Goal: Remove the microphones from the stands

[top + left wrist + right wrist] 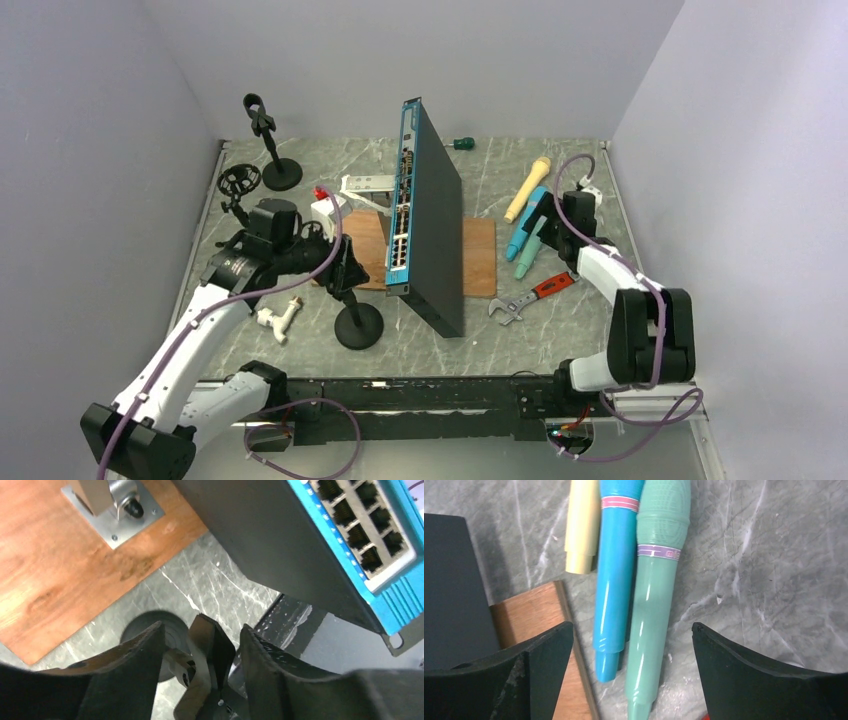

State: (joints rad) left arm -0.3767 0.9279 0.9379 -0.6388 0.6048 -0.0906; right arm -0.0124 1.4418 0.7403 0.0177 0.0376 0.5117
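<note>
Microphone [651, 620], glossy green plastic, tapered, on veined marble tabletop [774, 580].

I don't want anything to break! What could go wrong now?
The left gripper straddles the black clip of the round-based black stand, close beside the tall black-and-blue network switch standing on edge; a sideways swing might tip either. The open right gripper hangs over the green plastic microphone lying beside the blue plastic microphone; closing might catch both.

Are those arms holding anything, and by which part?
Nothing is gripped. The right gripper hangs open over the green microphone; the left gripper straddles the stand's clip, with a gap showing.
</note>
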